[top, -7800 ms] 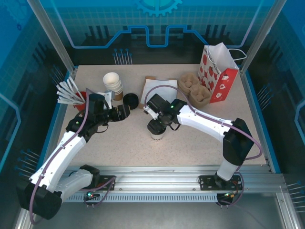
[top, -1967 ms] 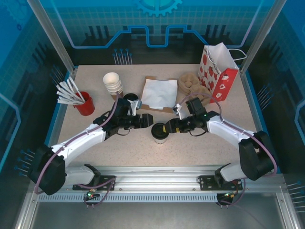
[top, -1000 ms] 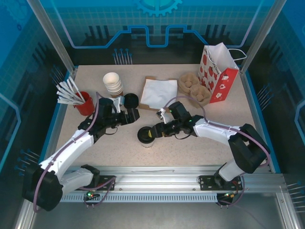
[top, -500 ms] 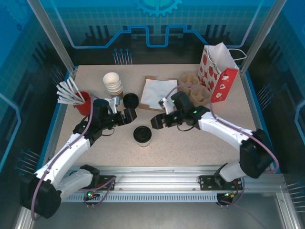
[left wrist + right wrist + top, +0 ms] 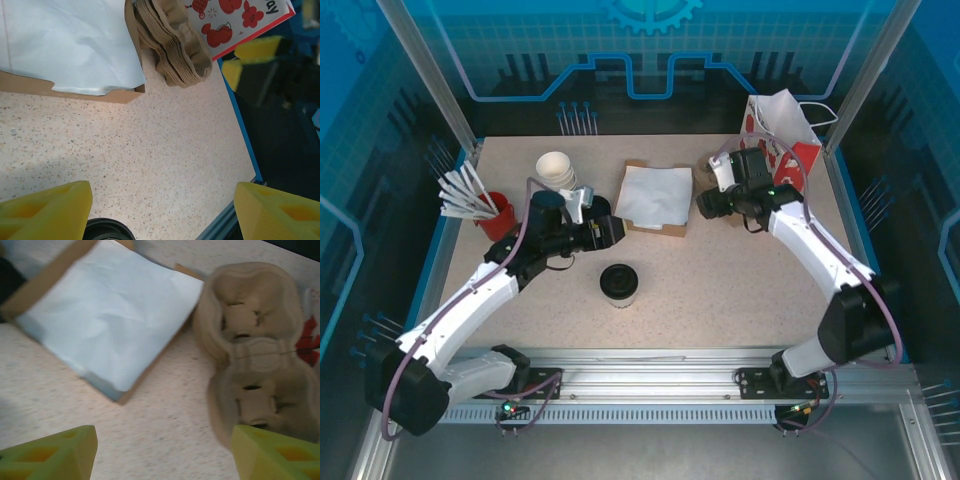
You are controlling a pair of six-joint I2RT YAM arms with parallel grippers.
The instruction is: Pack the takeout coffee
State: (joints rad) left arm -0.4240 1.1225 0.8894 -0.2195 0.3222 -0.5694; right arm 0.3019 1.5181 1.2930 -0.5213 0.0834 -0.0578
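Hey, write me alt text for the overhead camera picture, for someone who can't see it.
A lidded takeout coffee stands by itself at the front middle of a speckled table, untouched by either arm. The left gripper hovers just beyond it, the right gripper farther back beside a red-and-white gift bag. Stacked paper cups sit at the back left.

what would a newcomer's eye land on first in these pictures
The black-lidded takeout coffee stands alone mid-table, toward the front. Behind it the left gripper and right gripper hang open on either side of a pale paper stack, and a red-and-white gift bag stands at the back right.
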